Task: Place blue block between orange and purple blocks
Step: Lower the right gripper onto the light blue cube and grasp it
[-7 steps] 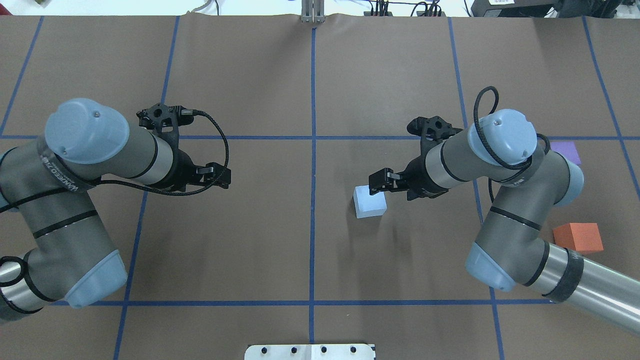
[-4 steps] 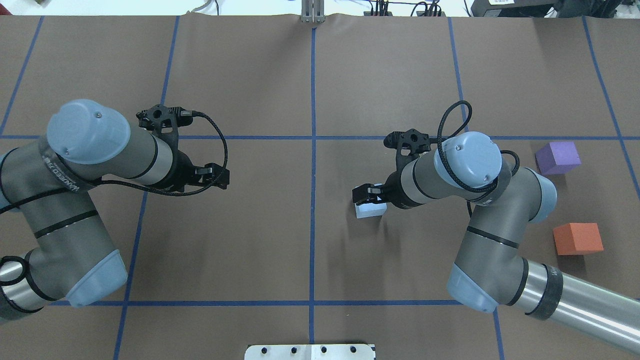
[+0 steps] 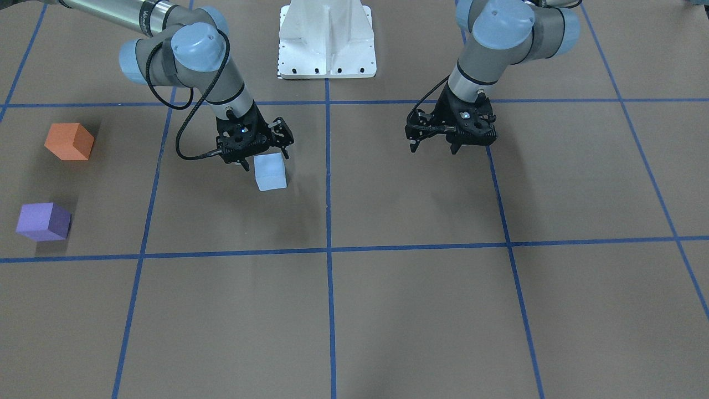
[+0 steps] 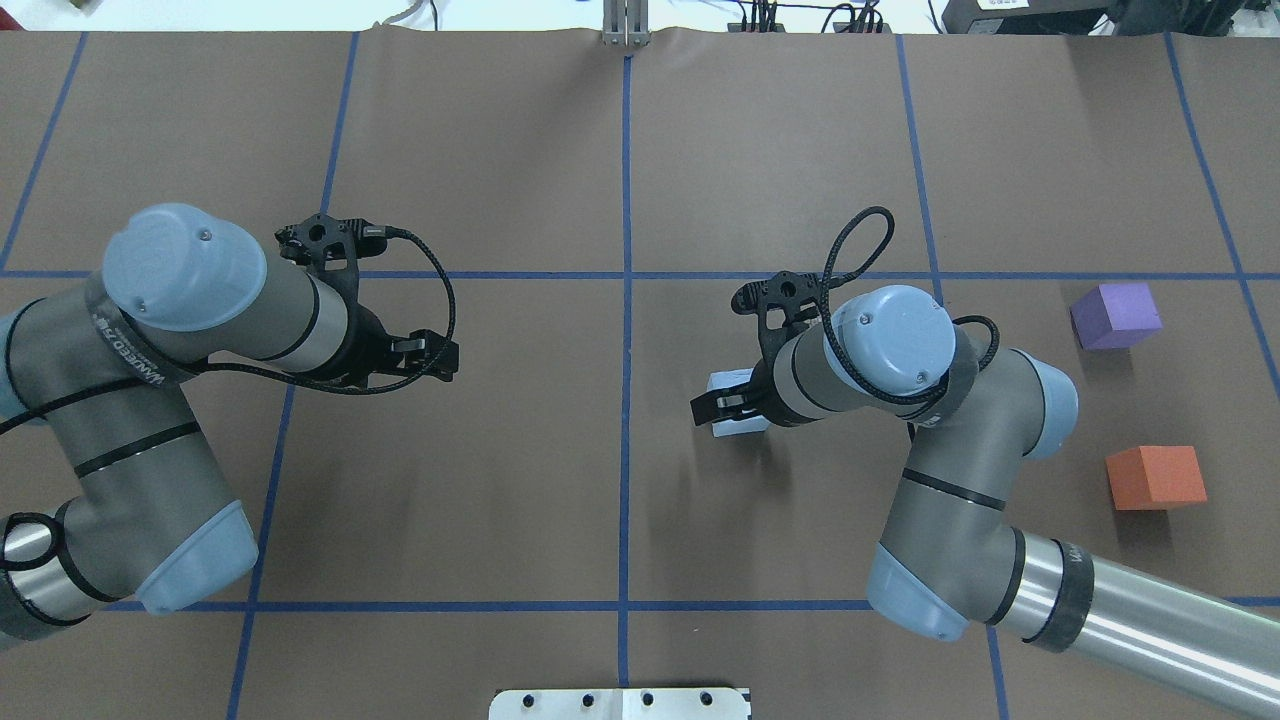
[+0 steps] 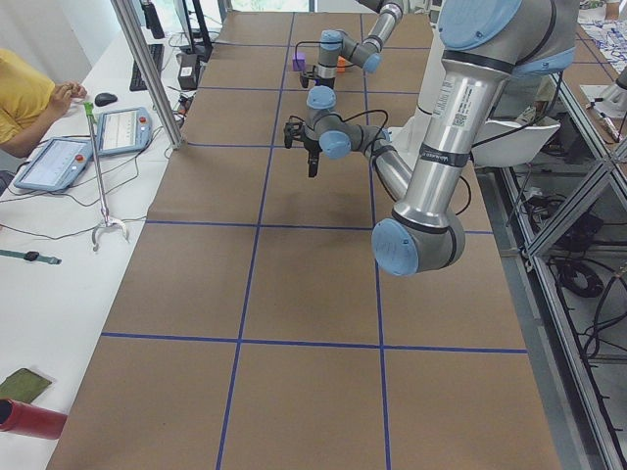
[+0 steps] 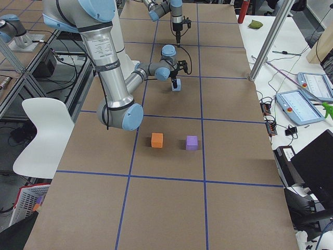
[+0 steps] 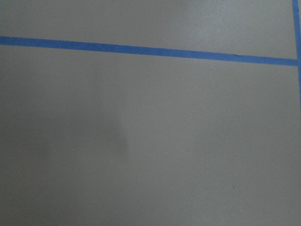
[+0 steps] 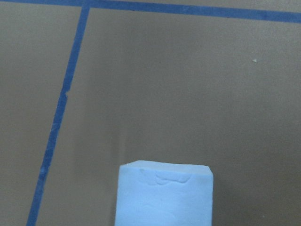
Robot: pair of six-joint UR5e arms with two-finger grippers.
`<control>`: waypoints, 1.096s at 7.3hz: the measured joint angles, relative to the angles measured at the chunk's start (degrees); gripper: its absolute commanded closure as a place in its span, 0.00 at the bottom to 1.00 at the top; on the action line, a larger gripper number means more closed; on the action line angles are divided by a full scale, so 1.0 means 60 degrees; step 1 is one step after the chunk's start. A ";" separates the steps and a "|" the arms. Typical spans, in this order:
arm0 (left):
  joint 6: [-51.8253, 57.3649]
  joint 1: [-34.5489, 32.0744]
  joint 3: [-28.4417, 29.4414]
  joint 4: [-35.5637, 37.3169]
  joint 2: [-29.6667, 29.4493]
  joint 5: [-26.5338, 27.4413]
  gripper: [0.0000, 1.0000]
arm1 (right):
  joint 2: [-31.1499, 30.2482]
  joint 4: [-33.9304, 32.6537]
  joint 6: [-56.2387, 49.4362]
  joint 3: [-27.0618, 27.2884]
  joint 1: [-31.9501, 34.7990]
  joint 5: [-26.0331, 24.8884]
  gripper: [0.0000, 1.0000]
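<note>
Overhead exterior gives us the whole table [image 4: 500,150], papered brown and ruled with blue tape [image 4: 626,180], and both arms reaching in over it. The right arm [image 4: 930,470] folds back on itself, and its wrist covers most of what lies under the right gripper [image 4: 712,405]. From there we see only slivers of the blue block [image 4: 738,428].

The front-facing camera fills that in. The right gripper [image 3: 265,158] hangs with its fingers spread, and the blue block [image 3: 270,173] rests on the table directly beneath them. We cannot tell whether either finger touches it. The left gripper [image 3: 433,148] is also spread, holds nothing, and hangs well apart from the right one across the centre tape line.

The right wrist camera shows the block's dented top [image 8: 163,197] low in its centre, with no fingers in sight. The left wrist camera shows only paper and tape.

The orange block [image 4: 1155,477] and purple block [image 4: 1115,315] sit well away from the right gripper, on its side farthest from the left gripper. The exterior right camera shows the open gap between the two.
</note>
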 measured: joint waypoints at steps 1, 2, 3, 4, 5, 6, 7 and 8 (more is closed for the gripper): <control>-0.0008 0.0007 0.0004 0.0000 0.0000 0.0003 0.00 | 0.0181 -0.0008 -0.0202 -0.0274 -0.0016 -0.0088 0.00; -0.0017 0.0011 0.0008 0.0000 0.0000 0.0010 0.00 | 0.0292 -0.0015 -0.0379 -0.0486 -0.0015 -0.0139 0.00; -0.0025 0.0018 0.0008 0.0000 0.0000 0.0012 0.00 | 0.0336 -0.0018 -0.0530 -0.0616 -0.0011 -0.0185 0.00; -0.0032 0.0021 0.0008 0.0000 0.0000 0.0014 0.00 | 0.0352 -0.0016 -0.0606 -0.0687 -0.0007 -0.0233 0.01; -0.0039 0.0019 0.0008 0.0000 0.0000 0.0014 0.00 | 0.0361 -0.0016 -0.0630 -0.0732 -0.0005 -0.0295 0.23; -0.0051 0.0022 0.0023 0.0000 0.0000 0.0015 0.00 | 0.0397 -0.0013 -0.0637 -0.0842 -0.0005 -0.0446 0.77; -0.0060 0.0038 0.0045 0.0000 -0.0002 0.0014 0.00 | 0.0472 -0.0010 -0.0626 -0.0985 -0.0005 -0.0592 1.00; -0.0065 0.0044 0.0070 0.0000 -0.0004 0.0015 0.00 | 0.0533 -0.0026 -0.0577 -0.1034 -0.0002 -0.0630 1.00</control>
